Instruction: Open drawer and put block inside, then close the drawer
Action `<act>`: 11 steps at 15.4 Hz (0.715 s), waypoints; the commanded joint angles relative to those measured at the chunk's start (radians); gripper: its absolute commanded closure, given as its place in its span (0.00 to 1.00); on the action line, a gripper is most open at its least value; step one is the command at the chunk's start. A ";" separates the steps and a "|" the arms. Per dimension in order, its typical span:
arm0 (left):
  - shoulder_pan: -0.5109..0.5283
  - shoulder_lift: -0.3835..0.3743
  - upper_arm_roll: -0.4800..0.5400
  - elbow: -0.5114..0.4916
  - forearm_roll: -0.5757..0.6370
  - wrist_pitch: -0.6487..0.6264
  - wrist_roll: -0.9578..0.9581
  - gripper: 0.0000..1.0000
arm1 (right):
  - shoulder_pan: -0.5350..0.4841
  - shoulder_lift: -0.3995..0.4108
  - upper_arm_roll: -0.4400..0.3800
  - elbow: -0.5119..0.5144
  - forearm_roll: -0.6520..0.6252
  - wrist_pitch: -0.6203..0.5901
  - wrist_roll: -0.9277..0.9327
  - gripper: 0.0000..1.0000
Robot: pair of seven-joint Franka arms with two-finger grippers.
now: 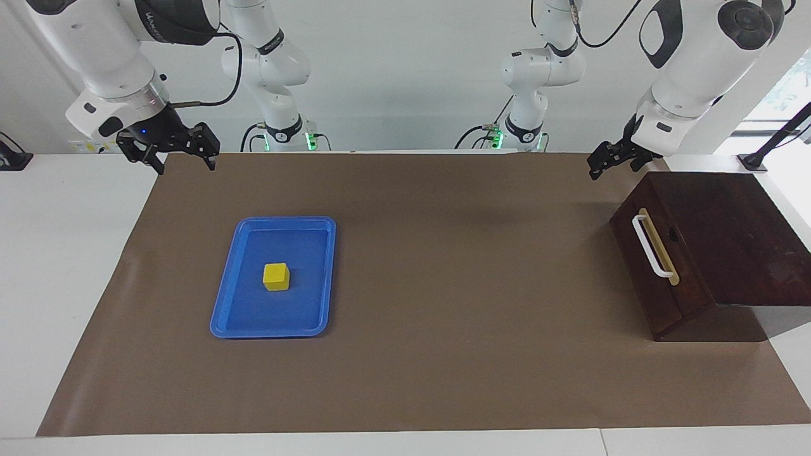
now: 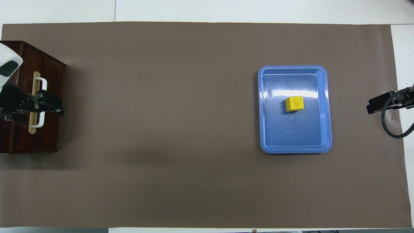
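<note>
Overhead view: left gripper (image 2: 48, 105), spread wide and empty, masks part of the handle (image 2: 41, 84) on the shut drawer (image 2: 48, 136); handle's long axis runs away from the robots. Right gripper (image 1: 180, 152), spread, hangs well apart from the block (image 1: 276, 277) in the tray (image 1: 253, 326).

the right arm comes in from its base and bends down so that the right gripper (image 1: 180, 158) hangs in the air with its fingers spread apart and pointing down. the left arm reaches out from its own base with the wrist angled downward, and the left gripper (image 1: 611, 161) is raised too, its fingers apart. neither gripper holds or touches anything.
</note>
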 commanded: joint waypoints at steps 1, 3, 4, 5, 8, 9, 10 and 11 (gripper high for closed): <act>-0.003 -0.011 0.006 0.003 0.015 -0.014 -0.001 0.00 | -0.011 -0.009 0.007 0.001 -0.020 0.009 -0.033 0.00; -0.003 -0.011 0.006 0.003 0.015 -0.014 -0.001 0.00 | -0.012 -0.007 0.007 0.001 -0.017 0.007 -0.035 0.00; -0.003 -0.011 0.006 0.003 0.015 -0.014 -0.001 0.00 | -0.012 -0.007 0.007 0.001 -0.014 0.009 -0.033 0.00; -0.003 -0.011 0.006 0.003 0.015 -0.014 -0.001 0.00 | -0.012 -0.007 0.007 0.001 -0.014 0.009 -0.032 0.00; -0.003 -0.011 0.006 0.003 0.015 -0.014 -0.001 0.00 | -0.012 -0.009 0.007 0.000 -0.014 0.004 -0.033 0.00; -0.003 -0.011 0.006 0.003 0.015 -0.014 -0.001 0.00 | -0.014 -0.009 0.007 -0.001 -0.014 0.004 -0.035 0.00; -0.003 -0.011 0.006 0.003 0.015 -0.014 -0.001 0.00 | -0.012 -0.009 0.007 -0.004 -0.013 0.004 -0.032 0.00; -0.003 -0.011 0.006 0.003 0.015 -0.013 -0.001 0.00 | -0.014 -0.013 0.005 -0.011 -0.013 0.007 -0.019 0.00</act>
